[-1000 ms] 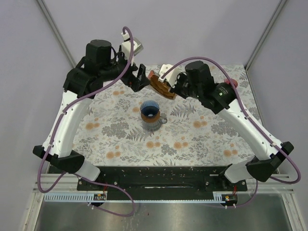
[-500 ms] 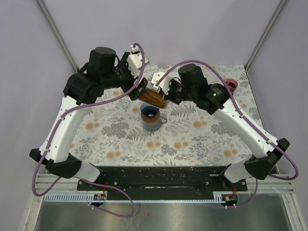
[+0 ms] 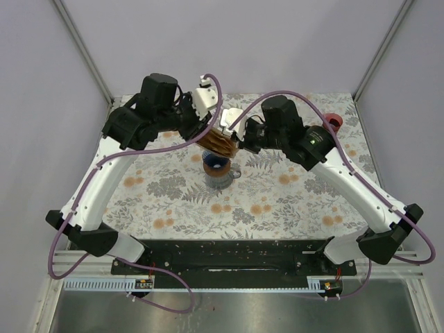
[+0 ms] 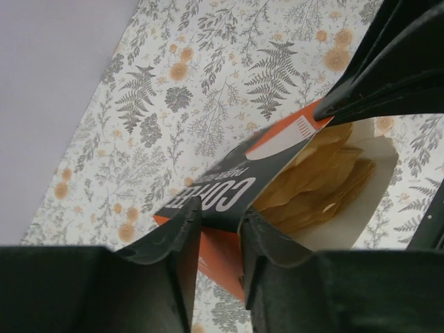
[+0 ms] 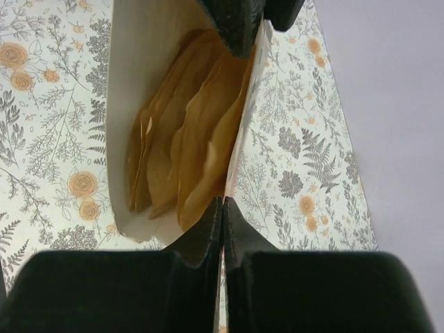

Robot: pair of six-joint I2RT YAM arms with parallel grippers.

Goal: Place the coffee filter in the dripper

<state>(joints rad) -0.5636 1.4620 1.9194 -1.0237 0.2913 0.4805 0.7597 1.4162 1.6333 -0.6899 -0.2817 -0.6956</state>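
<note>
Black-fingered, the left tool (image 4: 219, 211) straddles the printed wall of the filter box (image 4: 222, 191), jaws narrow; whether they pinch it I cannot tell. Brown filters (image 4: 316, 177) lie stacked inside, held above the dripper (image 3: 218, 168) on the counter (image 3: 277, 201). The right tool (image 5: 222, 208) clamps the box's white edge. Gripping cardboard instead of paper could wrench the box loose. A second ago the left tool stood wide, apart from the box.

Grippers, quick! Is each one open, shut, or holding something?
Left gripper: jaws part-closed around the filter box edge; whether it grips cannot be told.
Right gripper: shut on the filter box wall.
</note>
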